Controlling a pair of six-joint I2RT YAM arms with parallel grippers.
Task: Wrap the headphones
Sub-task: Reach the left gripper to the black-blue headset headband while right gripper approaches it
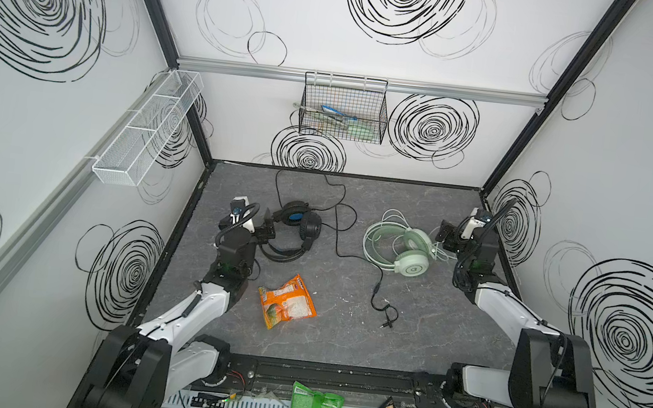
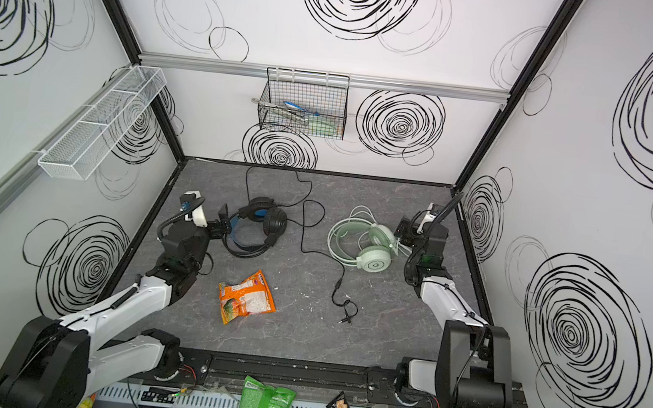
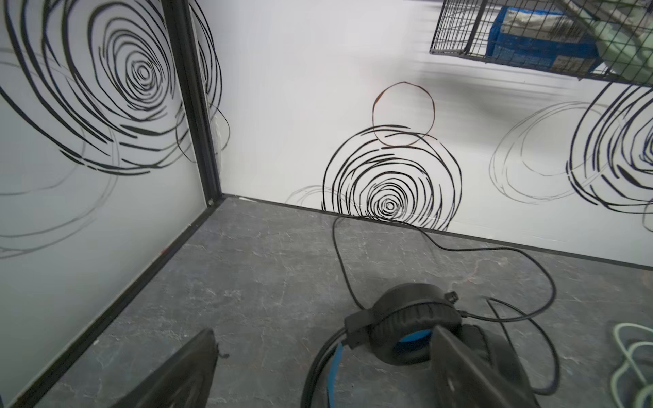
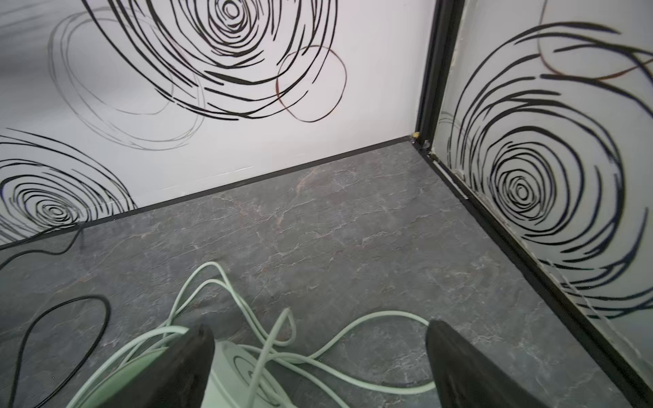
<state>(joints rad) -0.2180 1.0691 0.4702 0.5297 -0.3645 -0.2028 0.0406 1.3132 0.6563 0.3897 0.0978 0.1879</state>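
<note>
Left of centre in both top views, the black headphones (image 1: 309,228) (image 2: 275,220) lie on the grey tabletop (image 1: 342,341), one earcup showing its blue inside. Their thin black cable (image 1: 377,290) loops up toward the back wall, then trails down through the middle of the frame to a plug lying loose right of centre, lower down. The left gripper (image 1: 268,227) (image 2: 224,222) sits at the left edge of this headset, by the headband, its jaws spread wide with nothing pinched between them. At the bottom of the left wrist view, the left gripper (image 3: 323,330) shows two fingers far apart. One overlaps the blue-lined earcup, and whether it touches cannot be told.

Right of centre, the mint-green headphones (image 1: 414,265) (image 2: 376,264) lie flat. Their pale cable (image 1: 368,241) (image 4: 388,313) is partly coiled around the headband and partly tangled loose beside the upper earcup. The right gripper (image 1: 447,237) (image 2: 405,235) is just to the right of that earcup, jaws likewise spread, gripping nothing. At the bottom of the right wrist view, the right gripper (image 4: 318,326) frames the loose tangle between its fingers.

An orange snack packet (image 1: 286,301) lies at lower centre, just in front of the black headset. A black wire basket (image 1: 344,106) hangs on the back wall at upper centre.
</note>
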